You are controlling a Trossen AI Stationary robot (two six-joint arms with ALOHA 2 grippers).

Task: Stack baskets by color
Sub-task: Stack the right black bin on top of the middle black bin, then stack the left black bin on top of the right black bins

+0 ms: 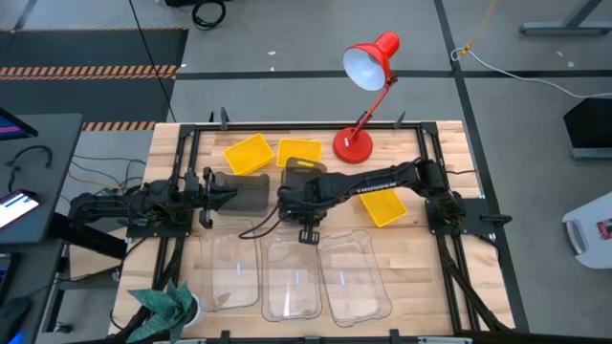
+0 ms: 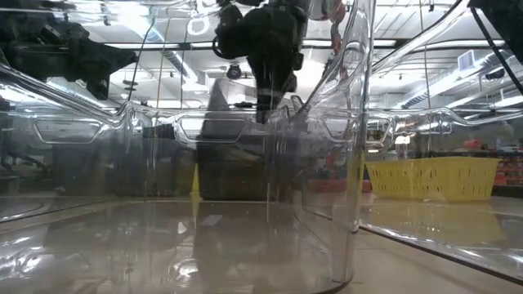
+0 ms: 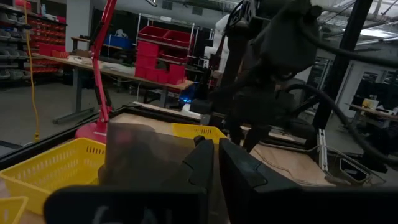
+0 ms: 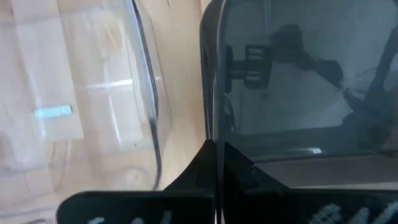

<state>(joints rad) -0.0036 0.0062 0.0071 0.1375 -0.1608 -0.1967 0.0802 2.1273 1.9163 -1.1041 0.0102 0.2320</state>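
My right gripper reaches to the table's middle, pointing steeply down, shut on a smoky-grey basket. At the table's left my left gripper points level toward the right, its fingers almost together in the air above a second smoky-grey basket. Three yellow baskets rest on the table: two at the far side and one under the right arm. Three clear baskets lie side by side along the near edge. My left gripper hangs free above the left grey basket, level from the table's left. The other grey basket's smoky panel stands up at finger height; my left fingers do not touch it. My right gripper pinches the rim of the grey basket's side wall between its two fingers, from above, pointing down, with the fingers along the rim. The low view does not show whether the basket's bottom rests on the table.
A red desk lamp stands with its base at the table's far edge, close behind the right gripper. A green plant-like thing sits at the near left corner. A black frame runs round the table.
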